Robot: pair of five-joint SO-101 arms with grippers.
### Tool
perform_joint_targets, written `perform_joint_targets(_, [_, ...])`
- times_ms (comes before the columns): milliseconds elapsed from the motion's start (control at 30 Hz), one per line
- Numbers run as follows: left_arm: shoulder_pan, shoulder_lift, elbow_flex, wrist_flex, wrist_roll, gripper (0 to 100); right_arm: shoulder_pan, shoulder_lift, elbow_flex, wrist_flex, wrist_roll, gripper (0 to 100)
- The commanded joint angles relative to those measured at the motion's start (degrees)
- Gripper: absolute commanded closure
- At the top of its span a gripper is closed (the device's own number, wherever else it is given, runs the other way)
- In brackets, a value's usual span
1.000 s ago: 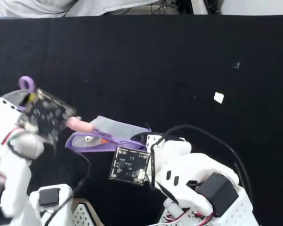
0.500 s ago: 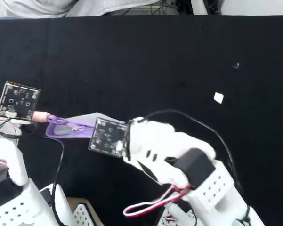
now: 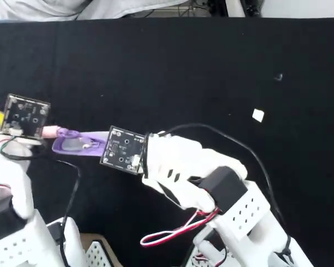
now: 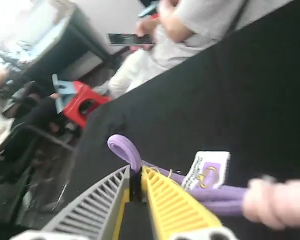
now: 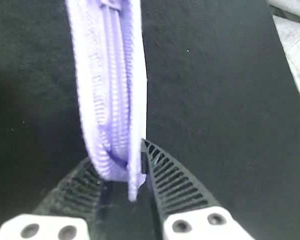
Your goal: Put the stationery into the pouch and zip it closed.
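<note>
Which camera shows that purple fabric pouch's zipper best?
The right wrist view: the purple fabric pouch's zipper runs lengthwise, teeth plain. The high view shows the pouch as a strip; the left wrist view, its purple loop.

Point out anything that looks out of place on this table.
A small white object lies alone on the black table, well apart from the purple pouch. The left gripper and the right gripper hold the pouch by its two ends. If the object is stationery, it has been left out.

overhead looks down on table point(image 3: 211, 67), wrist cameras close, sharing pouch point(image 5: 107, 85)
</note>
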Motion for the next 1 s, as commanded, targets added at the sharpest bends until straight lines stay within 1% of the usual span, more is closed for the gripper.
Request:
perform_joint_targets(0, [6.4,-0.9,-8.8,7.0,4.0,97,-2.5,1.7,-1.5,-0.4,-2.7,97.2])
perform_joint_targets(100, [10.7,-0.6,-13.4,10.5,6.3,97,-4.8,1.5,-1.7,-0.5,-4.7,90.9])
perform_joint_targets(167, [12.3,-0.4,-15.3,12.2,7.4,97,-6.2,1.5,-2.3,-0.5,-4.8,87.4])
perform_joint_targets(333, [13.2,-0.4,-16.6,13.8,9.1,97,-6.6,1.5,-5.6,-0.4,-5.0,83.5])
perform_joint_targets(400, [13.2,-0.3,-16.6,13.6,9.8,97,-6.7,1.8,-7.3,-0.5,-6.6,82.2])
perform_joint_targets(467, [13.4,-0.3,-16.6,13.6,10.6,97,-8.7,1.8,-8.1,-0.5,-7.6,80.8])
perform_joint_targets(667, [16.0,-0.3,-16.7,13.4,11.5,97,-16.6,2.0,-8.3,-1.1,-7.6,80.4])
perform_joint_targets(767, [16.0,-0.2,-16.7,12.0,13.8,97,-18.0,2.1,-8.1,-2.2,-7.7,80.4])
perform_joint_targets(867, [16.0,-0.2,-16.7,11.2,14.2,97,-18.2,2.1,-8.0,-2.5,-7.7,80.4])
perform_joint_targets(967, [16.0,-0.2,-16.7,10.8,16.0,97,-20.5,2.1,-7.8,-1.9,-7.7,80.1])
